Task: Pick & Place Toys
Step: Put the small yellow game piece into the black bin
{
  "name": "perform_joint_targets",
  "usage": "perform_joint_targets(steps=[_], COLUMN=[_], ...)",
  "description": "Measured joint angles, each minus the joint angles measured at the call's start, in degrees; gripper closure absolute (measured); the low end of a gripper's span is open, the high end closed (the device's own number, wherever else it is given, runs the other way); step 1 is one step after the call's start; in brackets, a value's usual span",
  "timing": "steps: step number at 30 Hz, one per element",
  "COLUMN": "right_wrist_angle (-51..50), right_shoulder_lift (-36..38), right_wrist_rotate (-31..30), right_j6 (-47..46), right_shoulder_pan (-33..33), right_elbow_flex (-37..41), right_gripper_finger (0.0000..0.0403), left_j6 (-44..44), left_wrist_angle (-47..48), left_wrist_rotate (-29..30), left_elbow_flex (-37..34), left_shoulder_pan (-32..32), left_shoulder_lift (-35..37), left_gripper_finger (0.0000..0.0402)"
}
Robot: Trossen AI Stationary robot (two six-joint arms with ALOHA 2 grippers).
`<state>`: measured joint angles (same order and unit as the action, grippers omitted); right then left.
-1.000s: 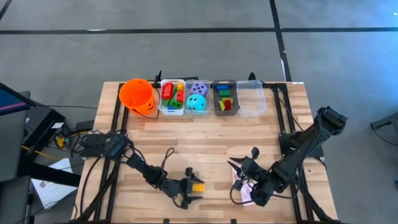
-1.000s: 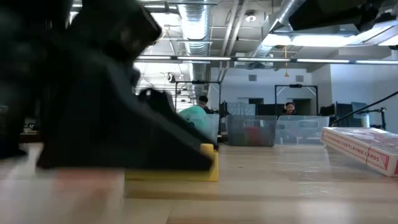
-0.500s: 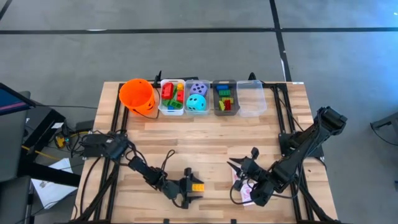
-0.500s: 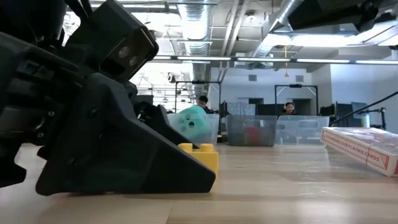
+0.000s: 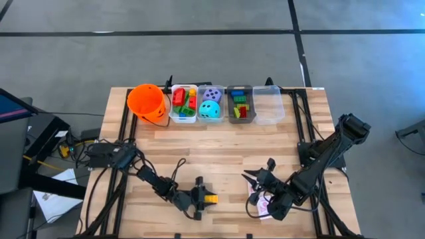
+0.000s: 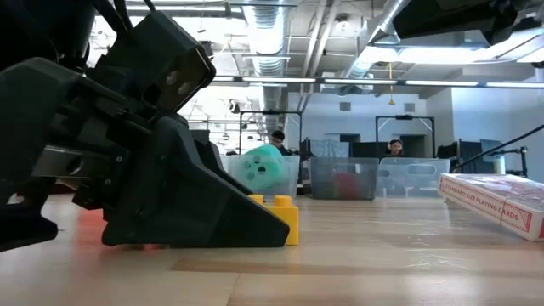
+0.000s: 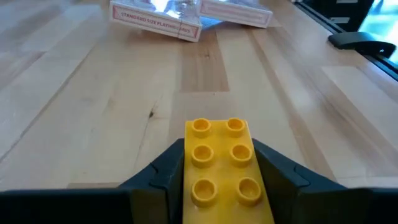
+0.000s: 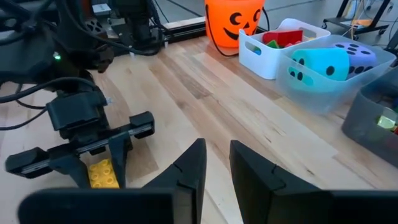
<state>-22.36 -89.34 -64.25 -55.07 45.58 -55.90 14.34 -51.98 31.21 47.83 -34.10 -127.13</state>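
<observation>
A yellow brick (image 7: 224, 162) lies studs up on the table near its front edge, left of the middle (image 5: 210, 198). My left gripper (image 7: 221, 149) is low over the table there, shut on this brick; the low view shows it from the side (image 6: 255, 229). My right gripper (image 5: 259, 176) hangs above the table at the front right, nearly closed with nothing between its fingers (image 8: 217, 162). Under it lie red-and-white playing cards (image 5: 260, 199). Bricks fill a white bin (image 5: 184, 103) and a grey bin (image 5: 240, 104). A purple and a teal die sit in a clear bin (image 5: 211, 103). My left gripper pinches the yellow brick by its two long sides (image 7: 186, 165) between its two fingers. The fingers come from the table's left, slanting slightly down, and lie along the brick. The brick sits level with its underside on the table (image 6: 285, 223).
An orange bucket (image 5: 146, 101) stands at the far left end of the row of bins. An empty clear bin (image 5: 268, 105) ends the row on the right. A playing-card box (image 6: 501, 200) lies at the right in the low view. Bare wood (image 5: 219, 146) lies between bins and grippers.
My left gripper has sunk a little toward the table and shut on the yellow brick, its fingers drawing in against the brick's sides. The brick has stayed on the table.
</observation>
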Motion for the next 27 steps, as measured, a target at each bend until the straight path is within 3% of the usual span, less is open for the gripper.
perform_joint_targets(steps=[5,8,15,22,27], right_wrist_angle=[2.5,5.8,14.3,20.8,24.9], right_shoulder_lift=[0.0,0.0,0.0,0.0,0.0], right_wrist_rotate=[0.0,0.0,1.6,1.4,1.3], right_j6=[3.3,8.7,33.2,57.6,64.2], right_shoulder_pan=[-0.7,-1.4,-1.9,-1.0,-1.0], right_elbow_flex=[0.0,0.0,0.0,0.0,0.0], right_gripper_finger=[0.0335,0.0335,0.0335,0.0335,0.0335], left_j6=[-6.6,-4.0,4.3,7.5,9.8], left_wrist_angle=[1.1,3.4,13.7,14.3,13.6], left_wrist_rotate=[-0.9,-1.1,-18.7,-33.5,-37.1], left_elbow_flex=[-0.4,0.0,0.0,0.0,0.0], left_shoulder_pan=[2.7,5.5,13.4,17.4,18.9], left_shoulder_lift=[5.5,12.7,26.7,33.1,34.2], left_gripper_finger=[0.0271,0.0271,0.0271,0.0271,0.0271])
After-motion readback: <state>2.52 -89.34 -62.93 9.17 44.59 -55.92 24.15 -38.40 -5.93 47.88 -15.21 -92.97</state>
